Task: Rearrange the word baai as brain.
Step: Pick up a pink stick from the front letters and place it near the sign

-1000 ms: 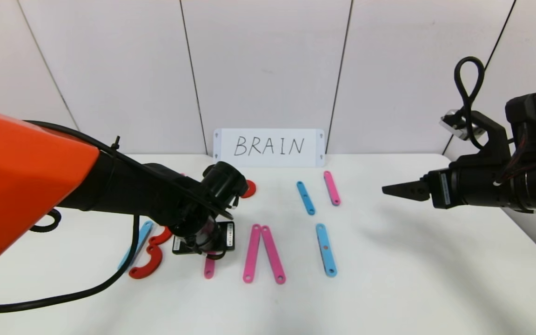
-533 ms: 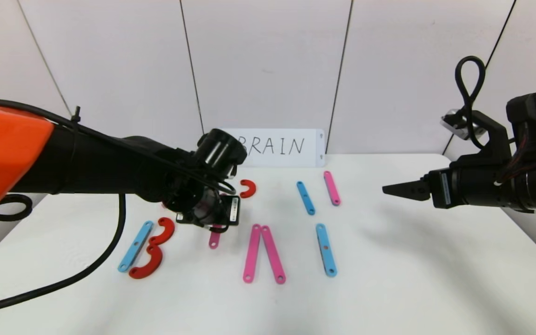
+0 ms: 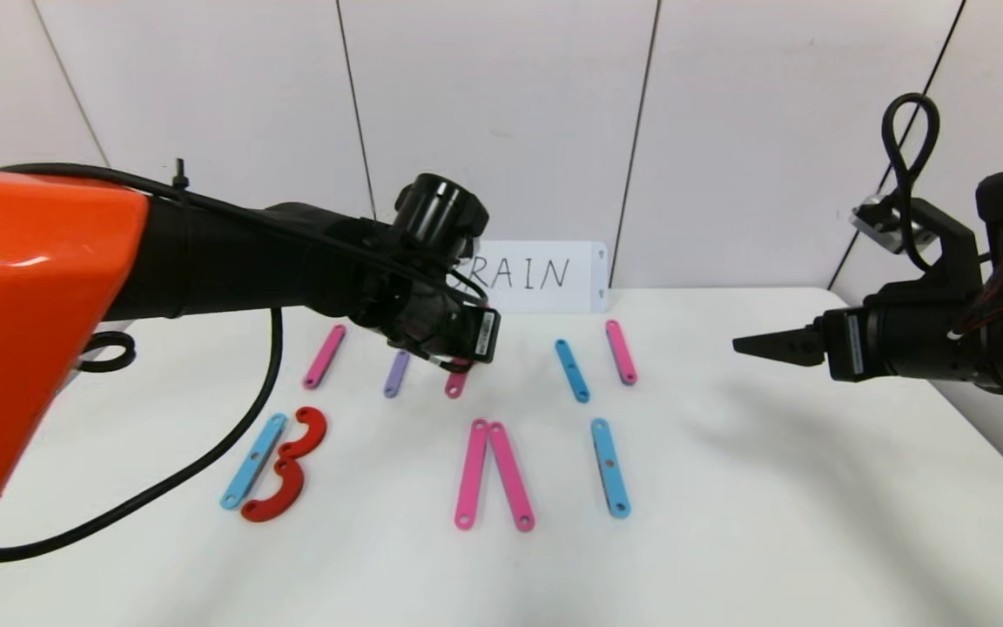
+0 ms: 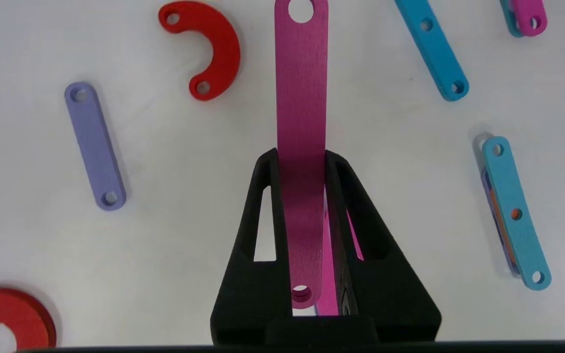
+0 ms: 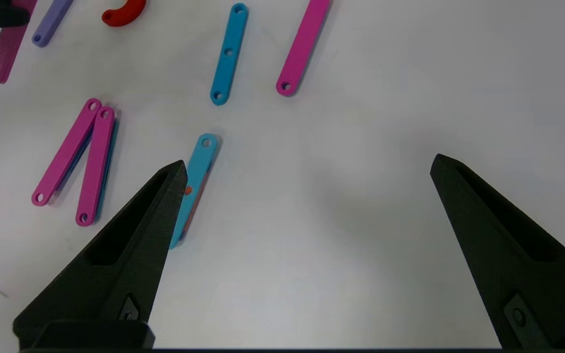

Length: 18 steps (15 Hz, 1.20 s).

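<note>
**Kid:** What is the left claw (image 4: 302, 162) doing?

**Helper:** It is pinching a pink strip (image 4: 301, 98) tight between its two black fingers (image 4: 268, 206). The strip sticks out long past the tips, with a hole near its far end.

**Kid:** Where is that claw?

**Helper:** Up over the back middle of the table (image 3: 728, 522), just in front of the card (image 3: 545, 274). The left arm (image 3: 232, 261) reaches in from the left, stretched out nearly flat, and the wrist bends down. It hides the first letter on the card. One end of the pink strip peeks out under the claw.

**Kid:** What lies near it?

**Helper:** A purple strip (image 3: 395, 374) is just beside it, and another pink strip (image 3: 325, 355) is farther left. From the wrist you can also see a red curve (image 4: 209, 46) lying flat beside the held strip.

**Kid:** And the rest of the letters?

**Helper:** At the front left, a blue strip (image 3: 253, 461) and two red curves (image 3: 288, 466) make a B. In the middle, two long pink strips (image 3: 491, 475) meet at the top like an upside-down V. Right of them is one blue strip (image 3: 610, 468) by itself. Behind that, a short blue strip (image 3: 572, 370) and a short pink strip (image 3: 621, 352) lie side by side, apart.

**Kid:** And the right claw (image 5: 307, 164)?

**Helper:** Its fingers are spread wide with nothing in them. It hangs in the air over the right side of the table, pointing left.
</note>
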Motion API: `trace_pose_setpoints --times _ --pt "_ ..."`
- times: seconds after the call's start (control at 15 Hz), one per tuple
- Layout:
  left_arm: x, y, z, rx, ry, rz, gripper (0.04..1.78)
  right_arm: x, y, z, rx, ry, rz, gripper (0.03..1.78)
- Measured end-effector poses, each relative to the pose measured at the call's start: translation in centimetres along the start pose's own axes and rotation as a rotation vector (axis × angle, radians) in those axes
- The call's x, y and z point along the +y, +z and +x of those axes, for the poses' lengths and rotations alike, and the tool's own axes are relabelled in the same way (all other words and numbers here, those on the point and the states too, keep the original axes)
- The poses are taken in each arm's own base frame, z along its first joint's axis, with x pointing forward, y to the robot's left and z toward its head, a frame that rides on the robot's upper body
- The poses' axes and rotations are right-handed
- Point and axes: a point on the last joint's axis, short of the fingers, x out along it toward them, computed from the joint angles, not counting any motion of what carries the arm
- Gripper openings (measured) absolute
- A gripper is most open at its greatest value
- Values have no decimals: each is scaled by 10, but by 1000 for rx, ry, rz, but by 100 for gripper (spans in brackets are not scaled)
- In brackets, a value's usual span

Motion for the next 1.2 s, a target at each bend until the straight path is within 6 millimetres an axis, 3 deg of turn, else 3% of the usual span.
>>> trace_pose_setpoints --times 0.33,0.8,1.2 --pt "-9 12 39 -23 -57 20 27 -14 2 -3 -15 38 28 174" --pt "-13 -1 97 -55 -79 79 27 -20 1 -1 -8 27 41 174" --pt "-22 -10 114 -63 -101 40 27 -20 0 -1 -2 28 40 174"
